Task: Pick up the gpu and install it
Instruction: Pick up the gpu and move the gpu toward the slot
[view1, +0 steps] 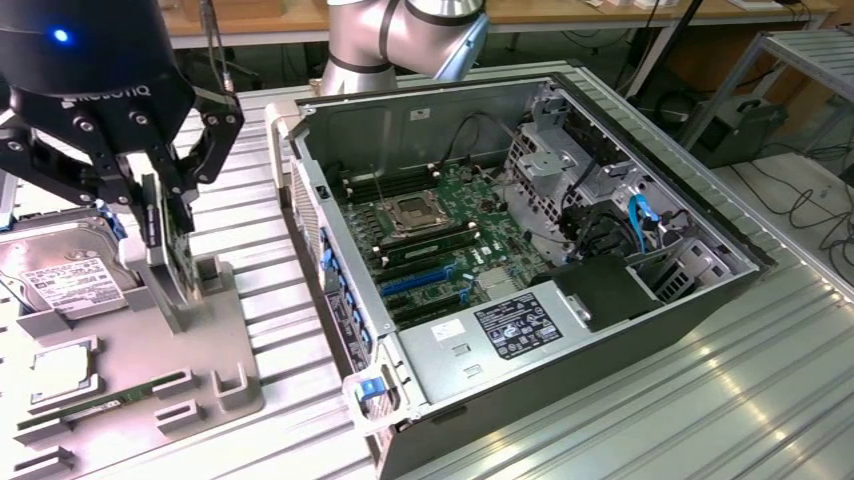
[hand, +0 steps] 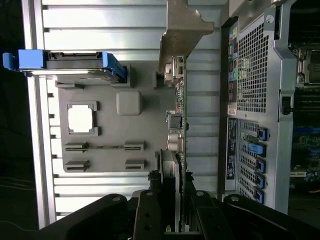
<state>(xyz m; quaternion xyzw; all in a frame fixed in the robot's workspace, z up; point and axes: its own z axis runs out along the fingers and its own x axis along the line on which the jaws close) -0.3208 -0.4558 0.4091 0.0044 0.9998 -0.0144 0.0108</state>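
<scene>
A ribbed metal surface (view1: 747, 380) carries an open computer case (view1: 387, 120) lying on its side, on the exterior view's right. Inside it are the green motherboard (view1: 497, 235) with a metal processor socket (view1: 407, 212), blue expansion slots (view1: 416, 283) and a silver power supply (view1: 461, 355). The power supply bears a dark label (view1: 514, 325) whose print is too small to read.

The grey robot arm (view1: 400, 40) rises behind the case. On the exterior view's left hangs the black gripper (view1: 160, 215), with "ROBOTIQ" in pale letters on its body and a small blue light lit above that.

Beneath it lies a flat grey parts tray (view1: 134, 350). At the tray's edge sits a silver hard drive (view1: 60, 280) with blue side rails and a white label that cannot be read.

The jaws are closed narrowly on the gpu (view1: 163, 245), one finger on each face. The card stands on edge over the tray, well apart from the case. Whether its lower edge is clear of the grey holder below cannot be told. In the wrist view the gpu (hand: 181, 115) shows edge-on, with its silver bracket (hand: 182, 30) at the end far from the gripper (hand: 172, 192).

Also in the tray are a square processor chip (hand: 81, 119) in its recess and a thin RAM stick (hand: 106, 147) between two small holders.
</scene>
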